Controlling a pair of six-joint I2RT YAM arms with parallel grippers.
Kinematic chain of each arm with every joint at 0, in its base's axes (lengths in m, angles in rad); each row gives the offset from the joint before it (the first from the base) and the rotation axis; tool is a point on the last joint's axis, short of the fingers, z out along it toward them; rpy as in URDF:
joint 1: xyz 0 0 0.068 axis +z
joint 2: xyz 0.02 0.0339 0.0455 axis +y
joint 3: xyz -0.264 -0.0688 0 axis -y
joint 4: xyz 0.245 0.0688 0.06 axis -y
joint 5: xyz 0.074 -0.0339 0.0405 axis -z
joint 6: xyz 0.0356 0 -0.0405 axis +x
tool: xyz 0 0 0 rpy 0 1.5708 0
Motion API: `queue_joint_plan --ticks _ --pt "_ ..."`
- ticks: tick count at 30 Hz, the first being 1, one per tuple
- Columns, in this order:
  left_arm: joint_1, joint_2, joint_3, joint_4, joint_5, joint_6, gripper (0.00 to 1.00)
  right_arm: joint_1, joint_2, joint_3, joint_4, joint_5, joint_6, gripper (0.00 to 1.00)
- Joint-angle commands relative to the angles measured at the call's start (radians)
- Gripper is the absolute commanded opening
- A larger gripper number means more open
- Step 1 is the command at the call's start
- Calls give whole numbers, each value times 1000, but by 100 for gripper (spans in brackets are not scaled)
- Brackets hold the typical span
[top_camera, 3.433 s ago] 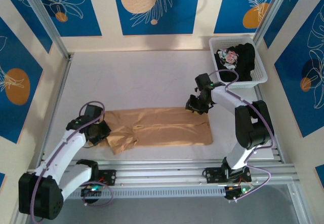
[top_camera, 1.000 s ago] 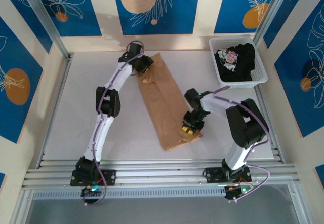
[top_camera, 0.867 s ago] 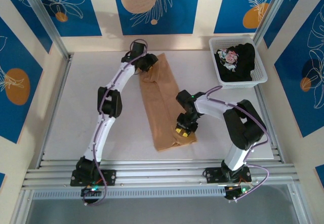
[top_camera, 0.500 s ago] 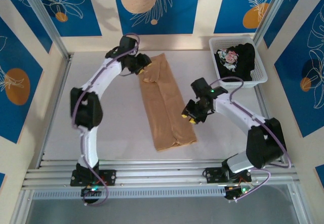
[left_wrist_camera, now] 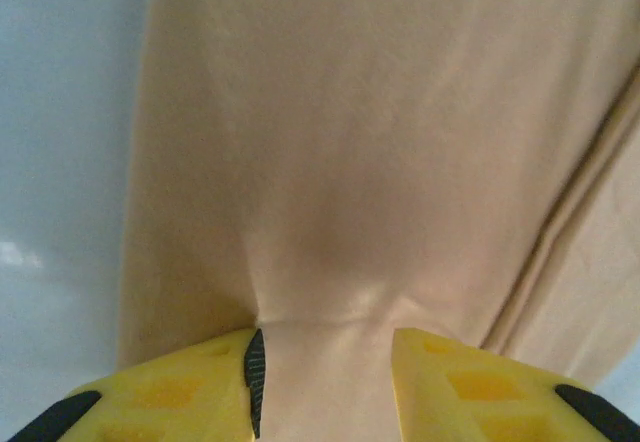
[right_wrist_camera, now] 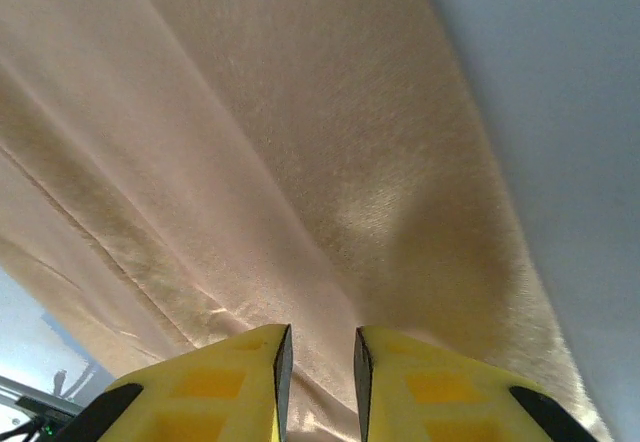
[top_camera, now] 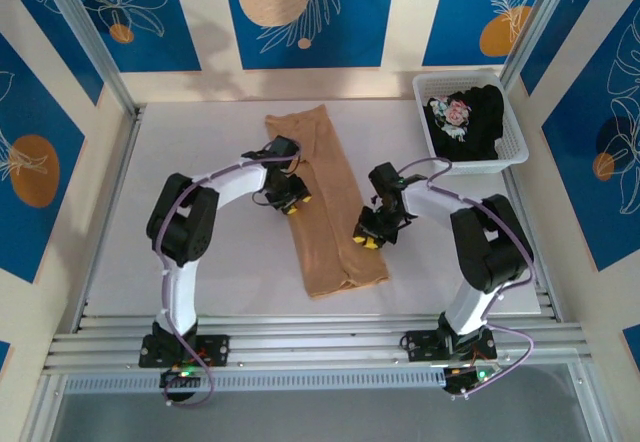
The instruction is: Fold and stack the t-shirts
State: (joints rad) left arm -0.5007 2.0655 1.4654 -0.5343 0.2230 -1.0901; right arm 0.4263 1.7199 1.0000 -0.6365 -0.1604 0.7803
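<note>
Top view: a tan-orange t-shirt (top_camera: 325,224), folded into a long narrow strip, lies slanted across the middle of a pale table (top_camera: 200,152). The left gripper (top_camera: 292,200) sits at the strip's left edge about halfway along, and the right gripper (top_camera: 368,237) sits at its right edge a little nearer the arm bases. A black t-shirt (top_camera: 478,122) with a pink-white print is bunched inside a white mesh basket (top_camera: 516,142) at the far right corner, well apart from the strip. Blue wall panels (top_camera: 300,12) with leaf drawings close in the table, and a metal rail (top_camera: 320,347) runs along its near edge.

Left wrist view: the left gripper (left_wrist_camera: 320,387) has its yellow fingers partly closed with the tan-orange t-shirt (left_wrist_camera: 350,142) lying below them. Faint creases show in the cloth. Bare table (left_wrist_camera: 60,112) shows to the left.

Right wrist view: the right gripper (right_wrist_camera: 322,372) has its fingers almost together, nipping a ridge of the tan-orange t-shirt (right_wrist_camera: 250,142), with table (right_wrist_camera: 550,92) beyond its edge.

The cloth looks light, soft and limp – it will likely sag and drag wherever it is not held, and the folded layers may slide apart. The doubled side edges, where both grippers sit now, seem the best hold for folding the strip across its length. The smooth table should let it slide – there is free room on both sides
</note>
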Motion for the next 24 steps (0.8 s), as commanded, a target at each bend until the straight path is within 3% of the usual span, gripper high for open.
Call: queue_joint_plan --ticks 1,5,11,14,18,24 --pt "35 57 32 -91 -68 42 38 60 55 -5 20 -72 39 27" --pt "86 91 46 -106 -80 118 39 133 120 24 58 -129 112 26" --pt "129 63 112 -134 -68 222 43 154 89 94 -11 -50 122 26" --pt "112 -41 95 -172 -79 241 48 153 20 108 -57 -3 85 31" --pt "86 -272 -102 -209 -53 245 54 155 -116 54 -104 3 75 43" --pt "9 -531 -525 -226 143 216 62 156 -248 -182 -23 -196 179 49"
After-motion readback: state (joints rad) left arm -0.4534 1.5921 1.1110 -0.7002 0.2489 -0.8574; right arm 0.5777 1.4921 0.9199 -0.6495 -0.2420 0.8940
